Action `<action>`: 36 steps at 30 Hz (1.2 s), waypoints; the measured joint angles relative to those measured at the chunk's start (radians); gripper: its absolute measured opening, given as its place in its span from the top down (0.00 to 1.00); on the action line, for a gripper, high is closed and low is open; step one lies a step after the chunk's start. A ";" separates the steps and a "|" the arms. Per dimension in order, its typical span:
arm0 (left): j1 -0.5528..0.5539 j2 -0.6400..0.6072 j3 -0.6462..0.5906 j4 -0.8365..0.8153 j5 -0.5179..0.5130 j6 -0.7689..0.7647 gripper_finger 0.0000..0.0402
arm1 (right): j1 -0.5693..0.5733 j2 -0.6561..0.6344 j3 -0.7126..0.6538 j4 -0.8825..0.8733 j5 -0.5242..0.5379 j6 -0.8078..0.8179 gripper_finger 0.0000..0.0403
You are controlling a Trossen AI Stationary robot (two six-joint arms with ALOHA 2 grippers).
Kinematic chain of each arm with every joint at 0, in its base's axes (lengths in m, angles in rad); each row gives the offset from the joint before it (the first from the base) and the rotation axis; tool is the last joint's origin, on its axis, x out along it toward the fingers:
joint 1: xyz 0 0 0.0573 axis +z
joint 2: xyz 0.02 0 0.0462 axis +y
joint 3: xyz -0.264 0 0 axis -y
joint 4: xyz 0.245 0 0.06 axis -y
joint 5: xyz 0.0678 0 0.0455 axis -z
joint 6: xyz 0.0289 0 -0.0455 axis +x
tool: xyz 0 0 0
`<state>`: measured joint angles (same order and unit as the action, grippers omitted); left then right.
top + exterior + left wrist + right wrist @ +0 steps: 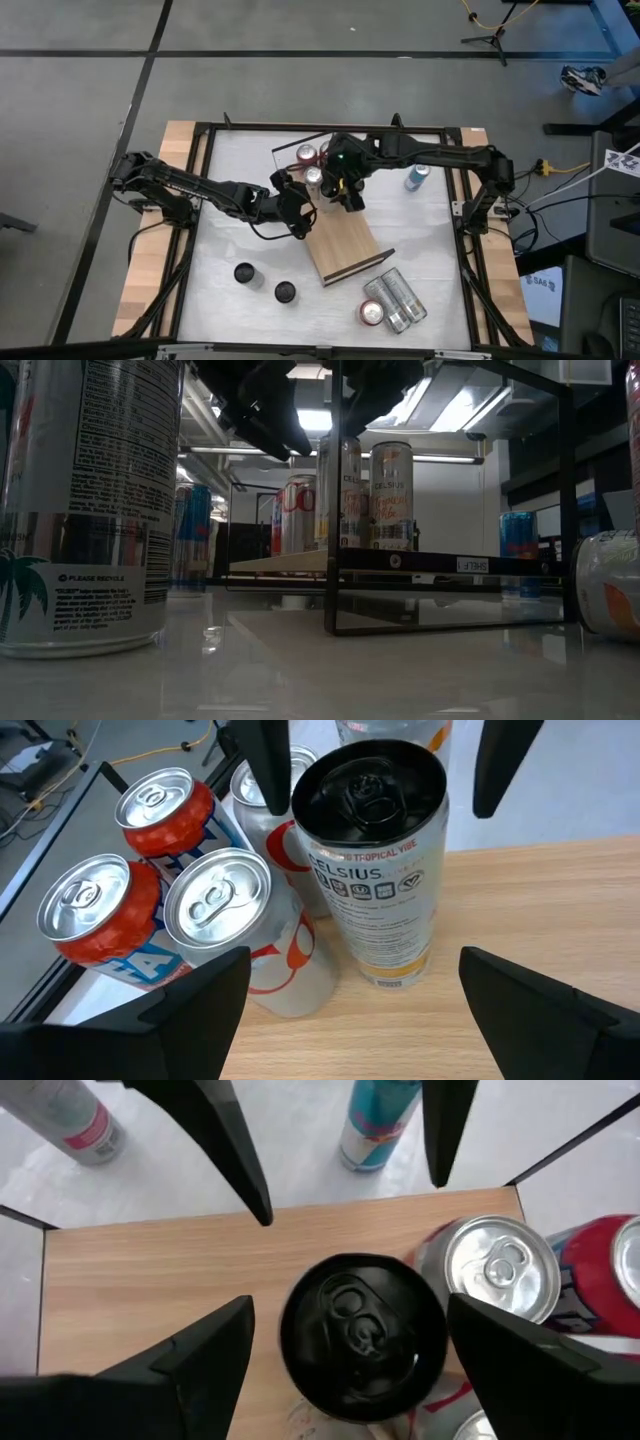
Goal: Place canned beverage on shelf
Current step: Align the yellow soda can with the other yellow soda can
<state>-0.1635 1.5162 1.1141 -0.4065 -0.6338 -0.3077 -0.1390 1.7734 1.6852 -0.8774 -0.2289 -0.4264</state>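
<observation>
A Celsius can with a black top (pixel 375 870) stands upright on its base on the light wooden shelf (pixel 350 250), close to the shelf's far end. Beside it stand two red cans (pixel 160 810) and silver-topped white cans (pixel 225 905). My right gripper (pixel 350 1302) hangs open over the black-topped can (pixel 362 1335), one finger on either side of its top; a gap shows at one finger (pixel 495 765). My left gripper (pixel 355 955) is open on the near side, its fingers well apart from the can's lower body.
On the white tabletop a blue can (pixel 417 178) stands right of the shelf, two black-topped cans (pixel 245 272) stand near left, and silver cans (pixel 392 300) lie near right. A black frame (pixel 200 200) rims the table. The shelf's near half is bare wood.
</observation>
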 joint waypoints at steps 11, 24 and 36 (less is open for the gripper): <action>0.000 0.000 0.000 0.000 0.000 0.003 0.12 | 0.001 0.037 0.000 -0.005 0.041 0.001 0.19; 0.000 0.000 0.000 0.000 0.000 0.003 0.12 | 0.001 0.043 0.000 -0.014 0.087 0.086 0.38; 0.000 0.000 0.000 0.000 -0.011 0.003 0.12 | 0.009 0.043 0.001 -0.014 0.117 0.296 0.29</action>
<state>-0.1631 1.5162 1.1141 -0.4065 -0.6453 -0.3042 -0.1303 1.8169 1.6859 -0.8909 -0.1120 -0.1309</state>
